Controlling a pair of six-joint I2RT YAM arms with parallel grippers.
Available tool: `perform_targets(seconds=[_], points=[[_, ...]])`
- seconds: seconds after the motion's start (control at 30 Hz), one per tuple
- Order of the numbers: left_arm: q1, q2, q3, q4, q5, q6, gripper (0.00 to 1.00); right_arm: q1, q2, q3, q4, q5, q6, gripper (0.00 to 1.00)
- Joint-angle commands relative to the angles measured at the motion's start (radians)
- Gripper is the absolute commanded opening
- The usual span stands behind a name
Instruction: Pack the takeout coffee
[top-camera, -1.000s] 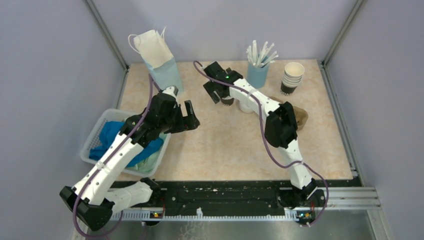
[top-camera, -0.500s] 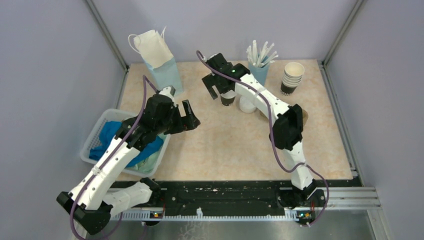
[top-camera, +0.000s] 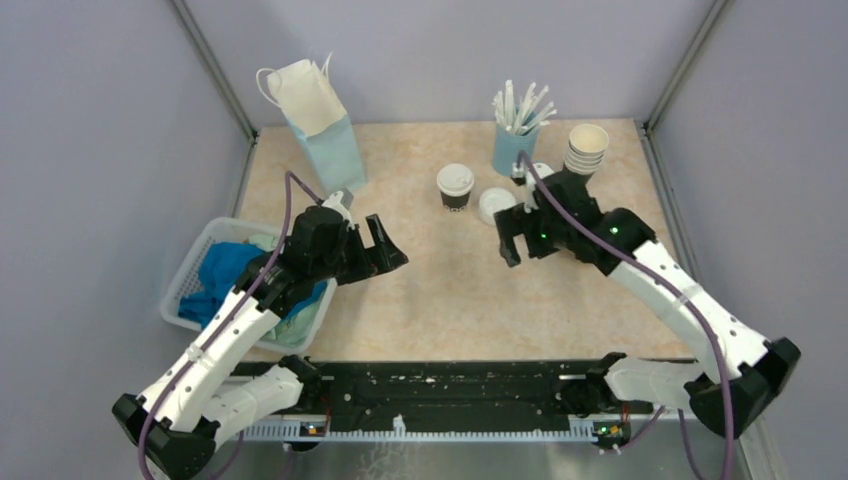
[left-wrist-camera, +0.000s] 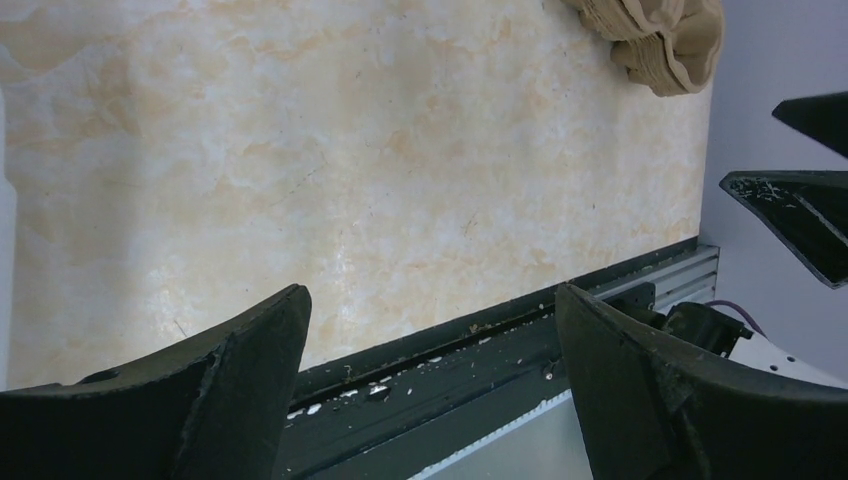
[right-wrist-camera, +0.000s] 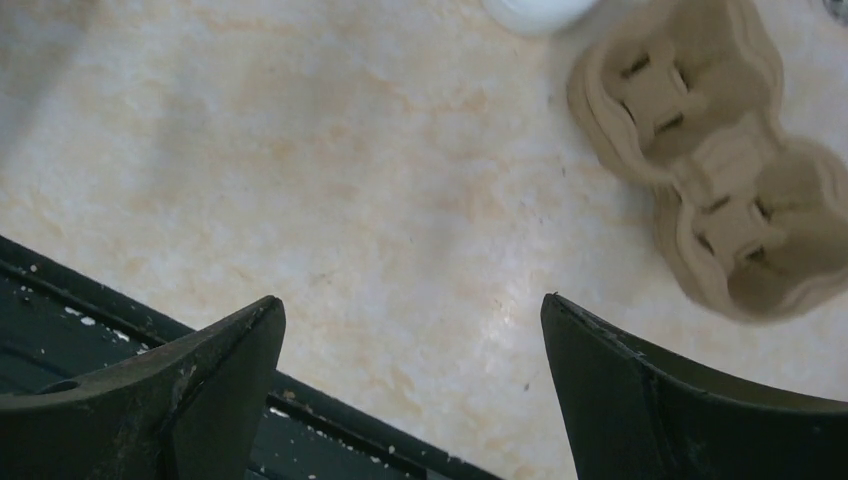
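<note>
The takeout coffee (top-camera: 455, 186), a dark cup with a white dome lid, stands upright and alone at the middle back of the table. My right gripper (top-camera: 512, 232) hangs open to the cup's near right, apart from it, with nothing between its fingers (right-wrist-camera: 412, 305). Over the table's left middle my left gripper (top-camera: 388, 245) also stands open and empty (left-wrist-camera: 430, 300), pointing right. A white and light-blue paper bag (top-camera: 320, 120) stands upright at the back left.
A loose white lid (top-camera: 495, 205) lies right of the coffee. A blue cup of straws (top-camera: 515, 148) and a stack of lidless cups (top-camera: 585, 155) stand at the back right. A brown cup carrier (right-wrist-camera: 710, 150) lies under the right arm. A basket (top-camera: 215, 238) of cloths sits at the left.
My right gripper, which was around the coffee cup, has pulled away right and toward the near side, leaving the cup standing on the table. The left arm has barely shifted.
</note>
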Motion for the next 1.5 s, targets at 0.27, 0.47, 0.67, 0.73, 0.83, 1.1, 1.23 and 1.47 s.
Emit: perform_targets(seconds=[0.27, 0.47, 0.67, 0.73, 0.83, 1.1, 1.23, 1.47], points=[[0.001, 0.049, -0.006, 0.145, 0.09, -0.014, 0.98, -0.55, -0.204, -0.236, -0.015, -0.219, 0.138, 0.87], [0.002, 0.184, 0.085, 0.142, 0.14, 0.103, 0.98, -0.68, -0.064, -0.183, 0.077, -0.317, 0.225, 0.85], [0.002, 0.367, 0.297, 0.055, 0.155, 0.294, 0.98, -0.87, 0.082, -0.152, 0.111, -0.404, 0.254, 0.78], [0.003, 0.412, 0.36, 0.034, 0.163, 0.357, 0.98, -0.919, 0.117, -0.151, 0.126, -0.435, 0.248, 0.72], [0.004, 0.459, 0.419, 0.02, 0.162, 0.459, 0.98, -0.98, 0.149, -0.158, 0.146, -0.47, 0.237, 0.59], [0.002, 0.52, 0.475, 0.019, 0.167, 0.558, 0.98, -1.137, 0.18, -0.266, 0.253, -0.615, 0.233, 0.58], [0.002, 0.516, 0.473, 0.028, 0.169, 0.561, 0.98, -1.16, 0.228, -0.269, 0.277, -0.646, 0.215, 0.59], [0.002, 0.517, 0.464, 0.031, 0.189, 0.557, 0.98, -1.167, 0.299, -0.243, 0.306, -0.683, 0.218, 0.51]])
